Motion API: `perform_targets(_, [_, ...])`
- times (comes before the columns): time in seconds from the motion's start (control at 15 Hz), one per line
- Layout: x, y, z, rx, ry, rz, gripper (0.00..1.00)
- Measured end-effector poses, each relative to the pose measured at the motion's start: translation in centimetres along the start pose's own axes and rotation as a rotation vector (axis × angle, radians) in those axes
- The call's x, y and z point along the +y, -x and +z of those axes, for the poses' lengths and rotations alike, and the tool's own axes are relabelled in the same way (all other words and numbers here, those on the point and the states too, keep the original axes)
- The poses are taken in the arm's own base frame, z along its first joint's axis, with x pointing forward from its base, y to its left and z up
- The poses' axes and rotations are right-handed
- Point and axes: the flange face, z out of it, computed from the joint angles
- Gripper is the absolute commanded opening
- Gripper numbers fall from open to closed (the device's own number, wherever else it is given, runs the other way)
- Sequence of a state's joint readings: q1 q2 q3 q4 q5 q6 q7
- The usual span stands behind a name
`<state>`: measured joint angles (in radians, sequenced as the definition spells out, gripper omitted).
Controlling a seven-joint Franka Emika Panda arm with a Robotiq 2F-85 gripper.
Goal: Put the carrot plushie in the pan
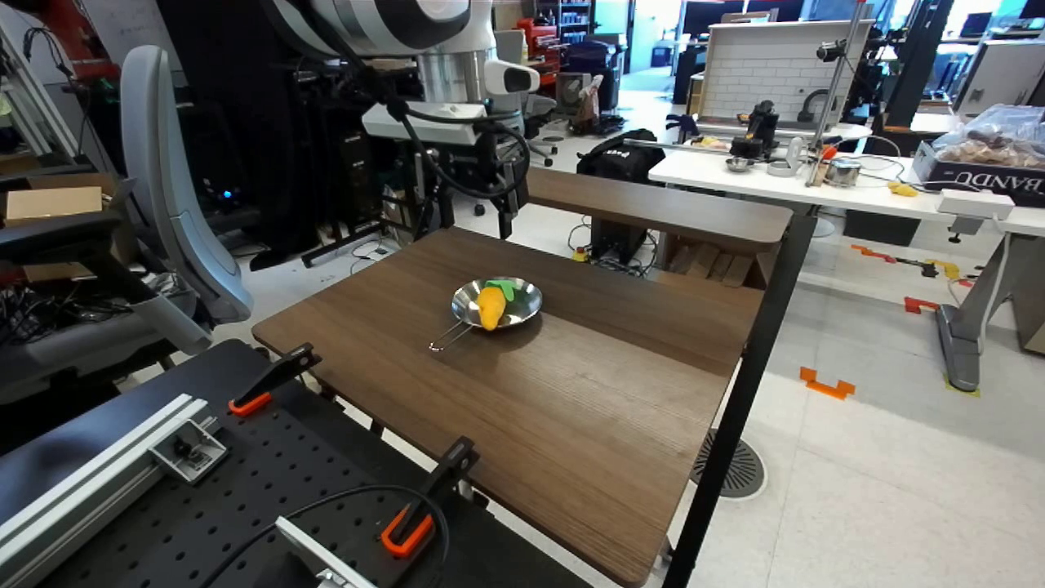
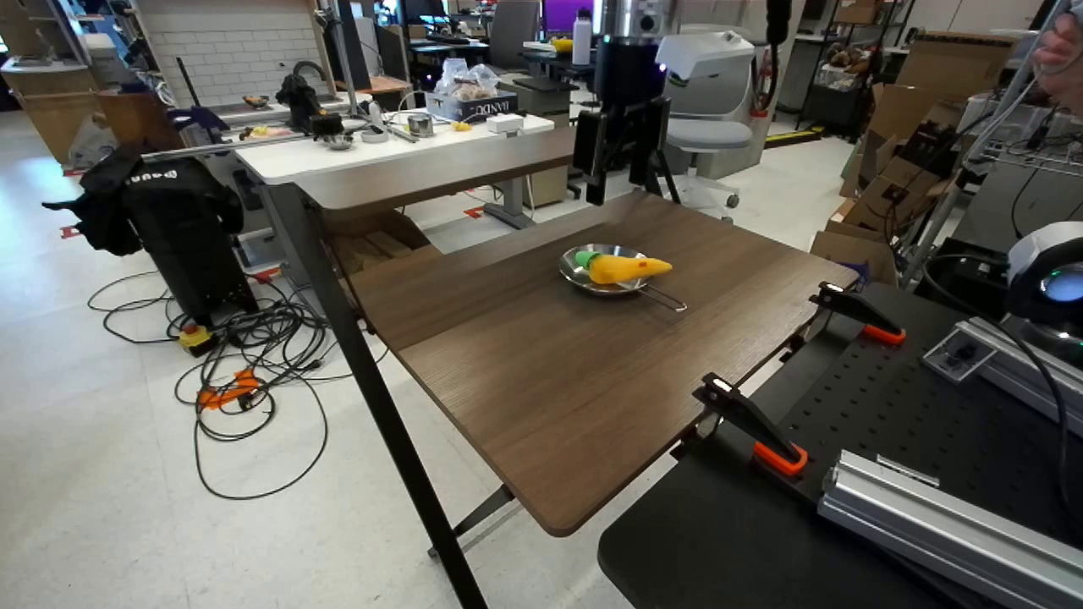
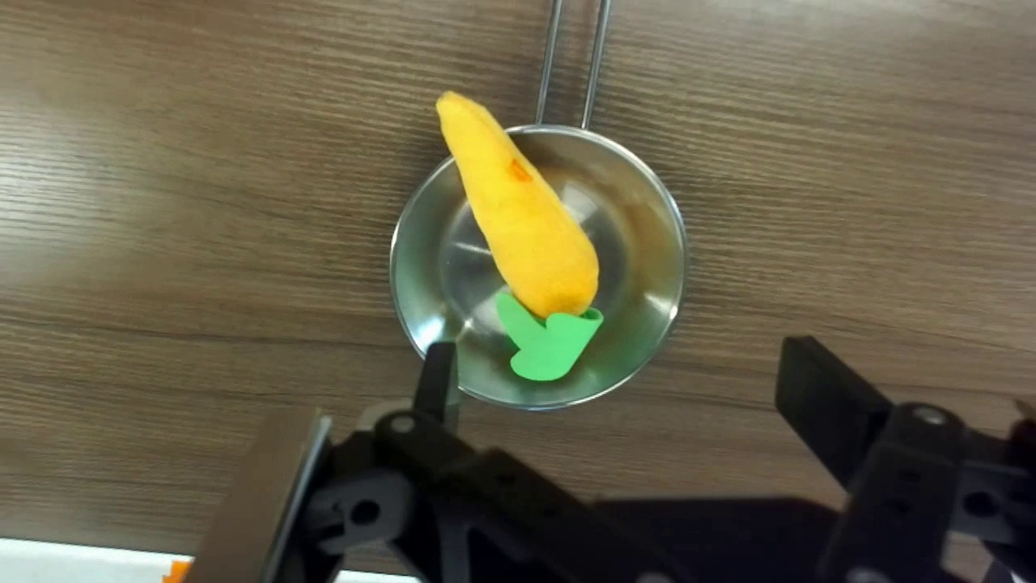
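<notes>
The carrot plushie (image 3: 526, 219), yellow-orange with a green leafy tuft, lies in the shiny silver pan (image 3: 647, 324) in the wrist view. Its tuft end rests inside the bowl and its narrow tip sticks out over the rim beside the wire handle. Both exterior views also show the carrot plushie (image 1: 491, 307) (image 2: 626, 269) in the pan (image 1: 524, 306) (image 2: 584, 281). My gripper (image 3: 622, 368) is open and empty, its two fingers wide apart. In both exterior views the gripper (image 1: 478, 219) (image 2: 628, 182) hangs above the table, higher than the pan and apart from it.
The pan stands on a brown wooden table (image 1: 571, 392). A raised brown shelf (image 1: 653, 204) runs along one side of the table. A black perforated board (image 1: 269, 490) with orange-tipped clamps (image 1: 408, 527) adjoins another edge. A black table leg (image 2: 372, 397) stands at a corner.
</notes>
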<state>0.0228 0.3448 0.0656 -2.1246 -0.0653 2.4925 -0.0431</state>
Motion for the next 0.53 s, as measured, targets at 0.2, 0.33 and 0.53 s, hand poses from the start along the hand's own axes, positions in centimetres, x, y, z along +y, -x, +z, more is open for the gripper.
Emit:
perform_targets(0.2, [-0.1,1.3,-2.3,-0.015,-0.007,0.015,1.00])
perform_targets(0.33, [-0.1,2.1,-3.8,-0.020,-0.006,0.019,1.00])
perform_targets(0.53, [-0.2,3.3,-5.8,-0.026,-0.006,0.033,1.00])
